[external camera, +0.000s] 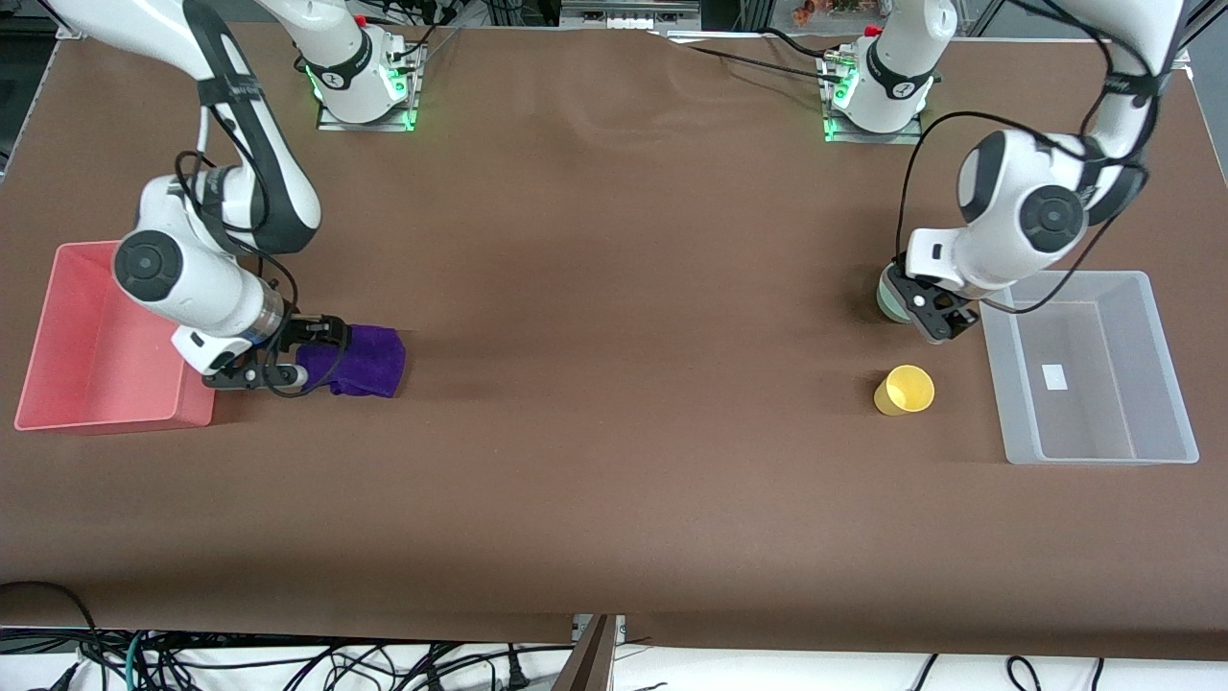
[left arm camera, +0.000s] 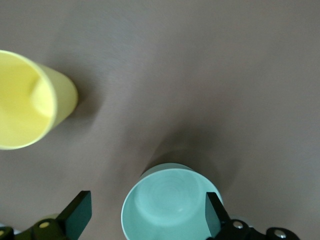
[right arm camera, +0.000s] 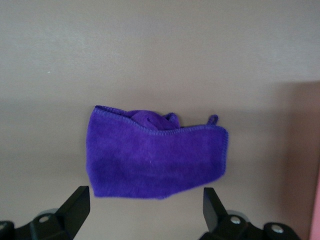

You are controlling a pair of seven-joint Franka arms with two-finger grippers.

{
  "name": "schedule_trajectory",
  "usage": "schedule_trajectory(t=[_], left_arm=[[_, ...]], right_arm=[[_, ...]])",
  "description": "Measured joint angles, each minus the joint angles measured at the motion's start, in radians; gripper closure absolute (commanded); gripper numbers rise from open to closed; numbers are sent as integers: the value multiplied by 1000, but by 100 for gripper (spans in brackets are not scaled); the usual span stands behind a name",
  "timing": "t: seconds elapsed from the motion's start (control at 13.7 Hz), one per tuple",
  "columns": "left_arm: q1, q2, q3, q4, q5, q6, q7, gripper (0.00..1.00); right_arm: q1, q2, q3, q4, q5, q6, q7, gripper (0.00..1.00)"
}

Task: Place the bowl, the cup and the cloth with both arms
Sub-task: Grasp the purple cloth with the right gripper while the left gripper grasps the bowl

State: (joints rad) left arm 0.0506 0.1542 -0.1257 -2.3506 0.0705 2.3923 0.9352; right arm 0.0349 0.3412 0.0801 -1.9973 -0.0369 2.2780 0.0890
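Observation:
The purple cloth (external camera: pixel 363 360) lies crumpled on the table beside the red bin. My right gripper (external camera: pixel 309 355) is open, well above the cloth's edge on the bin's side. In the right wrist view the cloth (right arm camera: pixel 155 155) lies just ahead of the open gripper (right arm camera: pixel 144 212). The mint-green bowl (external camera: pixel 890 302) stands upright beside the clear bin. My left gripper (external camera: pixel 935 317) is open just over it. In the left wrist view the bowl (left arm camera: pixel 167 205) sits between the fingers (left arm camera: pixel 214 212), one finger at its rim. The yellow cup (external camera: pixel 904 390) (left arm camera: pixel 27 100) sits nearer the front camera than the bowl.
A red bin (external camera: pixel 96 336) stands at the right arm's end of the table; its edge shows in the right wrist view (right arm camera: pixel 317 210). A clear plastic bin (external camera: pixel 1094 369) stands at the left arm's end, next to the bowl and cup. Brown table covering throughout.

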Motion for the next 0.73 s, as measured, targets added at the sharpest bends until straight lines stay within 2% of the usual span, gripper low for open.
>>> schedule_trajectory(t=[0.22, 0.29, 0.37, 0.51, 0.59, 0.73], left_arm=[[9, 72, 1, -28, 49, 99, 150, 5], [14, 95, 1, -28, 49, 114, 181, 25], [20, 118, 1, -28, 51, 133, 207, 67], [30, 151, 1, -27, 51, 166, 254, 100], [32, 160, 1, -27, 51, 175, 269, 100], [32, 161, 1, -22, 52, 179, 303, 100]], right_arm=[[0, 59, 0, -22, 0, 117, 0, 0], [0, 77, 0, -29, 0, 159, 0, 0], [0, 95, 0, -35, 0, 198, -1, 0], [0, 129, 0, -42, 0, 264, -2, 0], [0, 143, 0, -44, -1, 290, -2, 9], [0, 162, 0, -46, -1, 328, -4, 56]])
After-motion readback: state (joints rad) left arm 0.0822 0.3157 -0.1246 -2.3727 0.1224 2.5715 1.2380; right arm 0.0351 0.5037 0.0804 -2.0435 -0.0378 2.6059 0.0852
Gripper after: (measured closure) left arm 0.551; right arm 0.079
